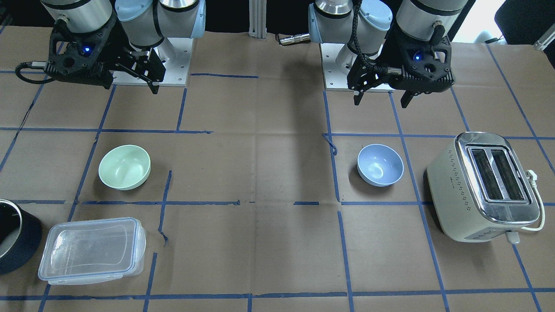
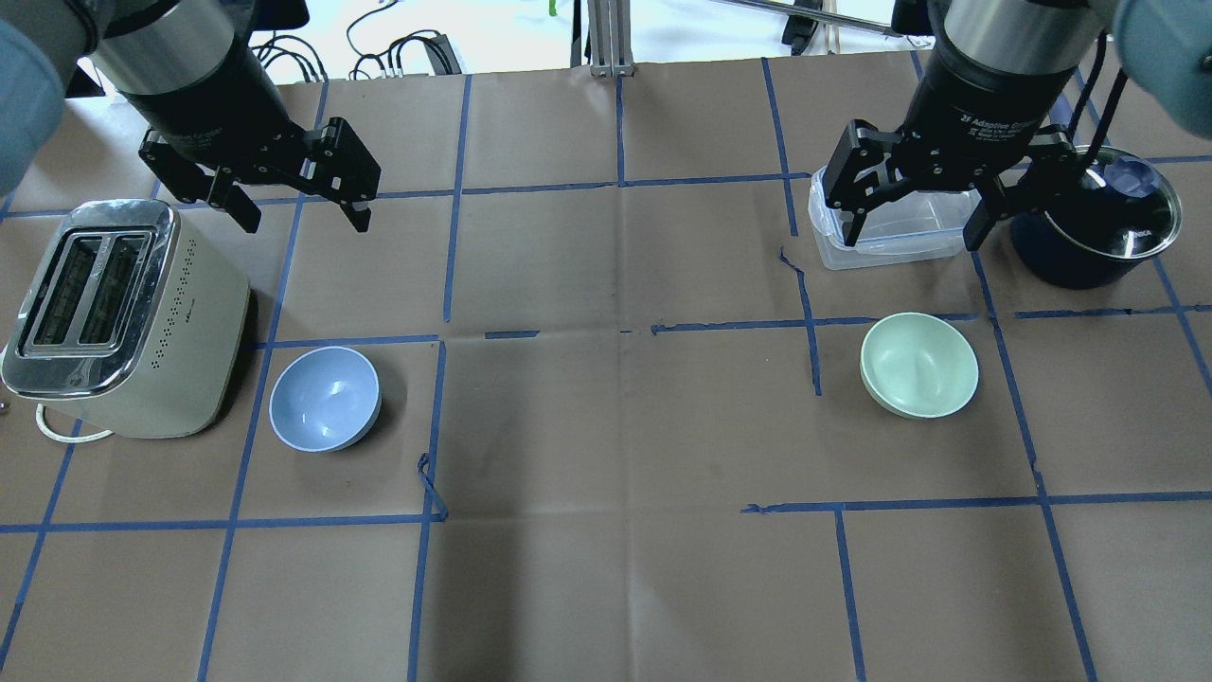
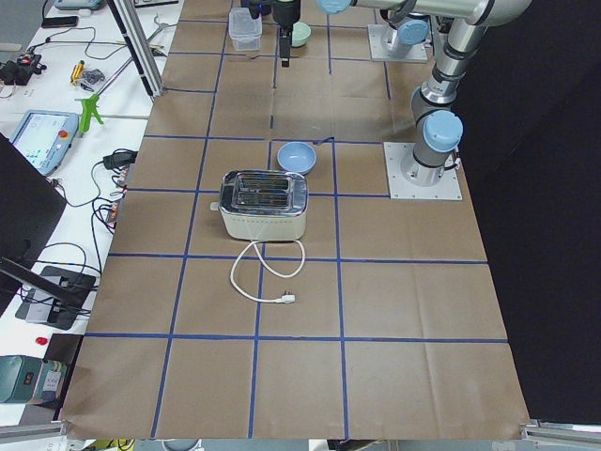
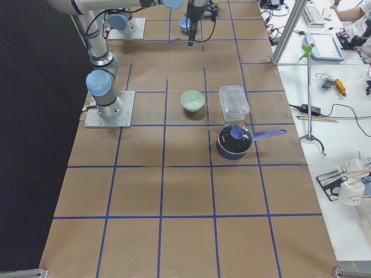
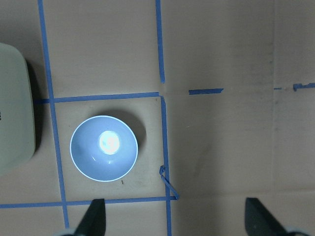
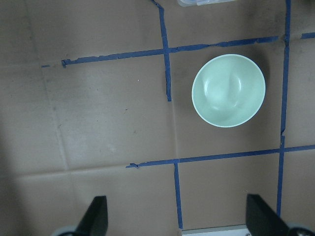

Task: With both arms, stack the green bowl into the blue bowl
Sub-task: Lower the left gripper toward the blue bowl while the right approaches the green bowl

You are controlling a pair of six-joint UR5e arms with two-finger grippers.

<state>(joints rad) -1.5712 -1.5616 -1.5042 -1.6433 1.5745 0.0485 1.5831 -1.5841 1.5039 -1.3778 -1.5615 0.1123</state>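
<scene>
The pale mint-green bowl [image 1: 124, 167] sits upright and empty on the brown paper on my right side; it also shows in the overhead view [image 2: 918, 365] and the right wrist view [image 6: 229, 90]. The pale blue bowl [image 1: 380, 164] sits upright and empty on my left side, next to the toaster; it also shows in the overhead view [image 2: 325, 398] and the left wrist view [image 5: 104, 148]. My left gripper [image 2: 305, 216] is open and empty, high above the table, behind the blue bowl. My right gripper [image 2: 911, 235] is open and empty, high above the table, beyond the green bowl.
A cream and chrome toaster [image 2: 114, 317] with a loose white cord stands just left of the blue bowl. A clear plastic lidded container [image 2: 890, 227] and a dark navy pot [image 2: 1098, 227] stand beyond the green bowl. Blue tape lines mark the paper.
</scene>
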